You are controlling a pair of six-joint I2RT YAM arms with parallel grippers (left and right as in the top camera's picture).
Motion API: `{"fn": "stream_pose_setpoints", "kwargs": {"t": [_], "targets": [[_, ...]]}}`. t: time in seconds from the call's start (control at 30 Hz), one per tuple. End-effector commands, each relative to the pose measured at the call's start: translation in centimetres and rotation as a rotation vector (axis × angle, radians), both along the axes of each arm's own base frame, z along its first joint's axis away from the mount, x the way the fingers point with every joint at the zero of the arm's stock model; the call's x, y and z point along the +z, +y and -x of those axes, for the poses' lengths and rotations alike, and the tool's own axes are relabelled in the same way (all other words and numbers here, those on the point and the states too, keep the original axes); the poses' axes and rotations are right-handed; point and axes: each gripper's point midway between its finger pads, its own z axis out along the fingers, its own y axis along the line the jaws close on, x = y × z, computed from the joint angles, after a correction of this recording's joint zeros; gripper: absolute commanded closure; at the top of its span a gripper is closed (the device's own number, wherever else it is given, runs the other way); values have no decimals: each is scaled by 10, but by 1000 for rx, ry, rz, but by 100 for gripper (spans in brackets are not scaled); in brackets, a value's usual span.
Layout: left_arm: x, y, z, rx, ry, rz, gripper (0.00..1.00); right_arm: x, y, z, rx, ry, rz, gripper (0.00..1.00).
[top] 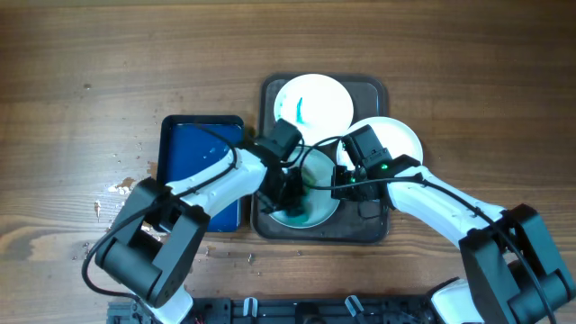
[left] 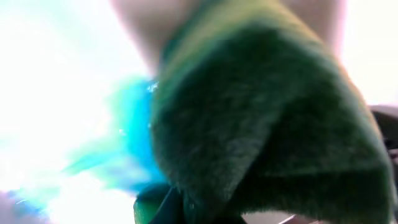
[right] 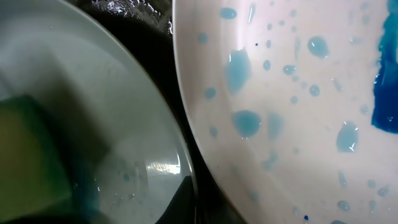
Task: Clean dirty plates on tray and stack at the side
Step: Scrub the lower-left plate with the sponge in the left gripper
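Observation:
The dark tray (top: pixel 376 92) holds three white plates. The far plate (top: pixel 315 101) has a teal smear. The right plate (top: pixel 398 137) overhangs the tray's right rim; the right wrist view shows the far plate dotted with blue drops. The front plate (top: pixel 317 212) is wet with teal. My left gripper (top: pixel 290 186) is shut on a green sponge (left: pixel 267 124) and presses it on the front plate (left: pixel 56 93). My right gripper (top: pixel 346 185) sits at that plate's right rim (right: pixel 155 124), a dark finger (right: pixel 189 199) over the edge.
A smaller deep-blue rectangular tray (top: pixel 202 171) lies just left of the dark tray, under my left arm. Bare wooden tabletop (top: pixel 108 72) surrounds both trays. Pale flecks (top: pixel 121 186) mark the wood at the left.

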Motion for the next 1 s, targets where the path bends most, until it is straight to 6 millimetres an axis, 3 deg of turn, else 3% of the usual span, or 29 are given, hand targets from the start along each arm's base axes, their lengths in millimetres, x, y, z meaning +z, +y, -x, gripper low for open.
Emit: {"fn": "stream_pose_setpoints", "kwargs": {"t": [0.0,0.1,0.27,0.33,0.43,0.53,0.63,0.73,0.8,0.93,0.97], "targets": [[-19,56,-2,27,-24,-260,96,-9,-8,3,3,12,46,95],[-20,86,-12,21,-99,-432,96,-9,-8,3,3,13,46,96],[-4,93,-50,38,-255,-518,96,-9,-8,3,3,13,47,96],[-6,75,-56,24,-272,-426,96,-9,-8,3,3,13,47,96],[-6,11,-52,-3,-216,-108,96,-9,-8,3,3,14,47,95],[-3,-40,-35,-68,-138,130,96,-9,-8,3,3,15,48,96],[-4,-45,-31,-80,-123,146,96,-9,-9,3,9,12,52,96],[-7,-36,-18,-81,-63,114,96,-9,-9,3,8,12,52,96],[-15,-10,-13,-40,-30,-17,96,-9,-9,3,8,12,52,95],[-17,74,-26,46,-80,-425,96,-9,-9,3,9,12,52,96],[-16,83,-29,48,-97,-471,96,-9,-9,3,9,12,51,96]]}}
